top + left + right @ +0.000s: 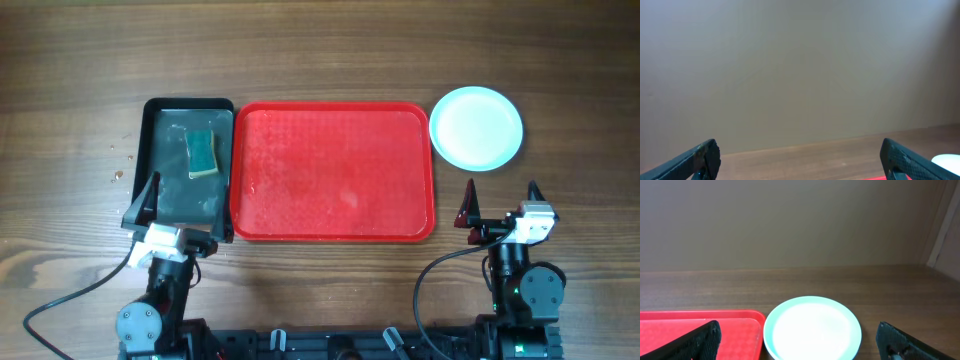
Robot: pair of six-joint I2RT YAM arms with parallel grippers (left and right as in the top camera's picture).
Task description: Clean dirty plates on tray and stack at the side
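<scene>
Showing the wooden counter from above, with both arms at its near edge. At far left, the left claw stands open. Its two dark fingers sit wide apart at the bottom corners of the left wrist view, with nothing between them. Just beyond it lies a narrow black tray carrying a green sponge in its far half. Touching or just beside the black tray's right rim (which of the two cannot be told) is the red tray, its long sides parallel to the counter's edge and its floor fully in view. Right of the red tray's far corner, on the counter and touching the rim, rests a pale turquoise plate. Whether others lie stacked beneath it cannot be told. Nearer the robot than the plate, the right claw is likewise open — fingers spread, gripping nothing — and the right wrist view frames the plate between them.
</scene>
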